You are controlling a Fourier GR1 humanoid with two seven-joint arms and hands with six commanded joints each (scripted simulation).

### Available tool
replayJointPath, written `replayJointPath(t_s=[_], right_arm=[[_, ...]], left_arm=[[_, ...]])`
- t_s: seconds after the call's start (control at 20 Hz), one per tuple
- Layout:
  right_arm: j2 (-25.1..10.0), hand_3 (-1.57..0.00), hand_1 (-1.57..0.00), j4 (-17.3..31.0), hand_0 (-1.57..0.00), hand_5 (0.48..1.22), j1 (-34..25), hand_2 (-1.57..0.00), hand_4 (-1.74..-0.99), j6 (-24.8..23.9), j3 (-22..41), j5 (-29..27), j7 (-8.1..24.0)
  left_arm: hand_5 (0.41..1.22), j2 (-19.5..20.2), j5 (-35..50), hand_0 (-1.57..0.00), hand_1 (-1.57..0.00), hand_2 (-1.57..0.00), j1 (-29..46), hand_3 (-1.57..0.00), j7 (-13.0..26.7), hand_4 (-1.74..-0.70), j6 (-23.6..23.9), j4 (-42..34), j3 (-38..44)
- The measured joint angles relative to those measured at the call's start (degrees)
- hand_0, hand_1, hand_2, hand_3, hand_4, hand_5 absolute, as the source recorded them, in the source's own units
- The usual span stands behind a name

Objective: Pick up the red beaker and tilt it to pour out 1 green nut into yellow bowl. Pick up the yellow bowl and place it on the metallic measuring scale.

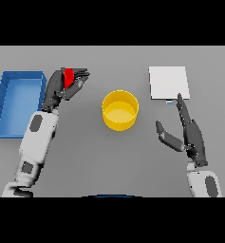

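The red beaker [68,77] sits inside my left hand [61,88], whose fingers and thumb curl round it, left of the yellow bowl [120,110]; only a red patch shows between the fingers. The bowl stands at the table's middle and I see no nut in it. At the right back lies the flat metallic scale [168,82], a pale square plate. My right hand [190,133] hovers open to the right of the bowl, just in front of the scale, fingers straight and pointing away, thumb spread toward the bowl.
A blue bin [4,102] stands at the far left, beside my left forearm. A small bluish mark [169,101] shows at the scale's front edge.
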Motion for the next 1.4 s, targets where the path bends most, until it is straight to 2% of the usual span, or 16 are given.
replayJointPath(t_s=[0.15,0.35,0.45,0.55,0.65,0.75,0.8,0.9,0.95,1.0,1.1,1.25,1.3,1.4], right_arm=[[0.7,0.00,0.00,0.0,0.00,0.664,0.9,0.00,-1.210,-0.6,0.7,0.9,-1.3],[1.0,0.00,0.00,0.2,0.00,0.658,0.5,0.00,-1.190,-1.2,0.8,1.6,1.7],[0.4,0.00,0.00,-0.6,0.00,0.663,0.7,0.00,-1.183,-0.5,0.5,1.0,1.2],[0.2,0.00,0.00,-1.2,0.00,0.667,0.8,0.00,-1.178,0.0,0.6,0.7,2.2],[0.7,0.00,0.00,-1.2,0.00,0.668,0.8,0.00,-1.182,-0.2,1.2,1.3,2.2],[0.7,0.00,0.00,-0.2,0.00,0.671,0.2,0.00,-1.183,0.2,0.4,0.0,3.1],[0.5,0.00,0.00,-0.6,0.00,0.673,0.5,0.00,-1.183,0.4,0.5,0.1,2.5],[0.6,0.00,0.00,-0.4,0.00,0.676,0.5,0.00,-1.187,0.3,0.2,-0.3,2.4],[1.1,0.00,0.00,-1.1,0.00,0.675,1.2,0.00,-1.191,0.3,1.0,0.2,1.7],[1.1,0.00,0.00,-1.1,0.00,0.675,0.9,0.00,-1.190,0.1,0.5,-0.1,3.0],[1.1,0.00,0.00,-1.3,0.00,0.671,1.0,0.00,-1.195,0.5,0.2,-1.0,3.2],[2.2,0.00,0.00,-0.4,0.00,0.651,0.8,0.00,-1.202,0.5,0.0,-2.2,4.6],[2.8,0.00,0.00,-0.6,0.00,0.639,1.0,0.00,-1.206,0.2,0.3,-2.1,4.1],[2.6,0.00,0.00,-1.1,0.00,0.624,1.4,0.00,-1.220,0.6,0.0,-2.8,3.7]], left_arm=[[1.134,1.7,-2.6,-1.56,-1.56,-1.56,0.2,-1.56,0.8,-1.73,-0.6,-1.3,-1.8],[1.120,5.0,-10.3,-1.57,-1.57,-1.57,-2.9,-1.57,5.1,-1.74,-1.9,-1.9,-7.6],[1.127,6.6,-14.6,-1.57,-1.57,-1.57,-4.3,-1.57,6.9,-1.74,-3.1,-2.1,-11.1],[1.134,7.8,-18.5,-1.57,-1.57,-1.57,-6.1,-1.57,9.7,-1.74,-4.5,-2.9,-14.4],[1.147,8.6,-21.9,-1.57,-1.57,-1.57,-7.9,-1.57,10.2,-1.74,-6.5,-3.5,-17.9],[1.174,9.1,-27.0,-1.57,-1.57,-1.57,-10.1,-1.57,12.5,-1.74,-7.3,-2.2,-21.5],[1.183,9.6,-29.9,-1.57,-1.57,-1.57,-11.2,-1.57,13.1,-1.74,-7.9,-1.8,-23.7],[1.197,10.1,-34.1,-1.57,-1.57,-1.57,-13.4,-1.57,12.9,-1.74,-9.3,-0.3,-27.1],[1.202,9.9,-35.8,-1.57,-1.57,-1.57,-14.4,-1.57,13.7,-1.69,-10.9,0.2,-28.8],[1.205,10.8,-37.5,-1.57,-1.57,-1.57,-15.3,-1.49,13.8,-1.70,-12.8,0.5,-30.2],[1.211,11.7,-40.7,-1.57,-1.57,-1.57,-17.3,-1.38,12.9,-1.71,-15.5,1.3,-33.2],[1.216,12.2,-45.0,-1.57,-1.57,-1.57,-21.1,-1.33,11.3,-1.72,-18.7,3.8,-37.4],[1.217,12.1,-46.3,-1.57,-1.57,-1.57,-22.1,-1.29,10.5,-1.72,-19.2,4.7,-38.8],[1.218,11.7,-48.3,-1.57,-1.57,-1.57,-25.0,-1.39,7.8,-1.72,-20.0,6.8,-40.8]])
